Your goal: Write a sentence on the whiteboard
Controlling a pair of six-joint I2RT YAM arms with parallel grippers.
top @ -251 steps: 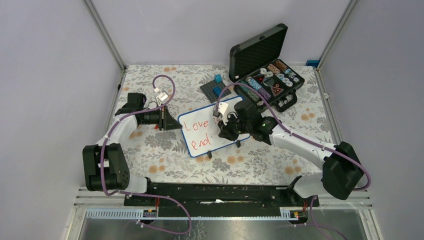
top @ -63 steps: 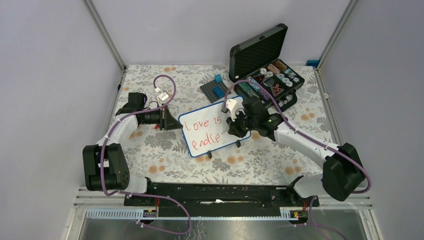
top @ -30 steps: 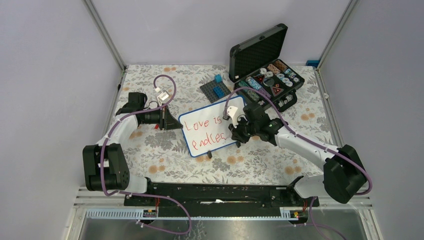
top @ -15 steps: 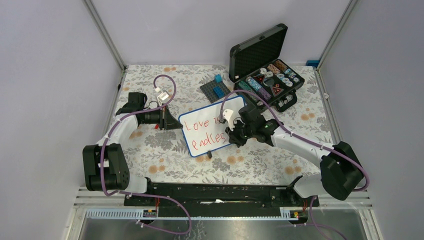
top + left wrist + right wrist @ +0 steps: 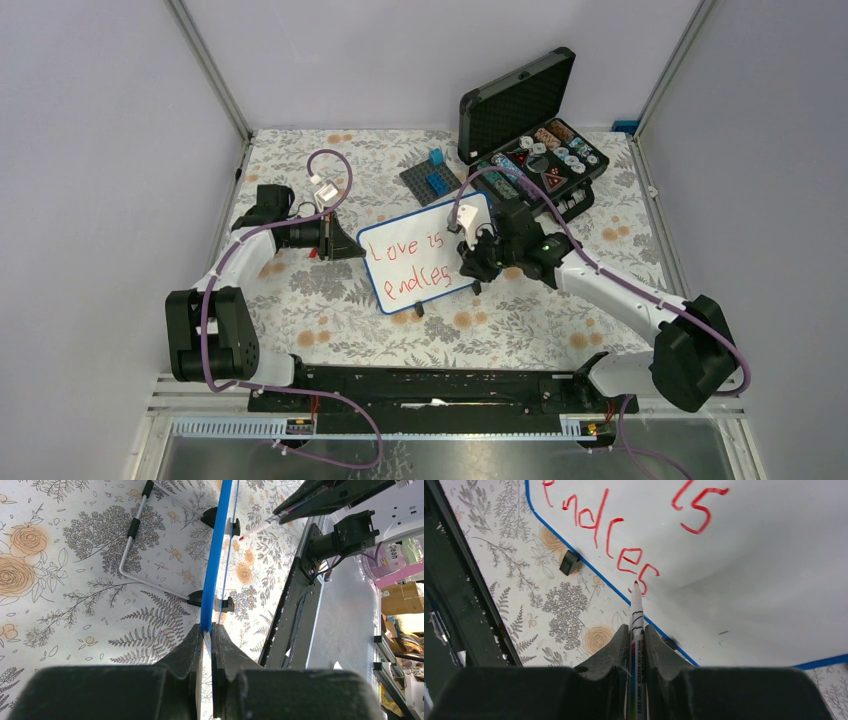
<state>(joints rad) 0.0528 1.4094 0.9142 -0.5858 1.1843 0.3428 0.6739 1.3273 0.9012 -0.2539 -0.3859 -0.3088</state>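
The whiteboard point(image 5: 450, 222), blue-framed, stands tilted on the floral table. Red writing on it reads "Love is" above "endles" point(image 5: 418, 279). My left gripper point(image 5: 350, 246) is shut on the board's left edge point(image 5: 217, 555), seen edge-on in the left wrist view between the jaws point(image 5: 206, 628). My right gripper point(image 5: 474, 262) is shut on a white whiteboard marker point(image 5: 637, 611). Its red tip sits just under the last "s" point(image 5: 647, 575), near the board's lower blue edge point(image 5: 589, 565). The left wrist view also shows the marker point(image 5: 256, 528) beside the board's face.
An open black case point(image 5: 535, 150) of poker chips lies at the back right. A grey studded baseplate point(image 5: 428, 180) with blue bricks is behind the board. A white wire stand point(image 5: 131, 540) lies behind the board. Metal corner posts point(image 5: 212, 70) frame the cell.
The lower line has grown from "end" to "endles". My right gripper with the marker has travelled rightward along it, shifting slightly right in the last half second. The left arm has not moved.
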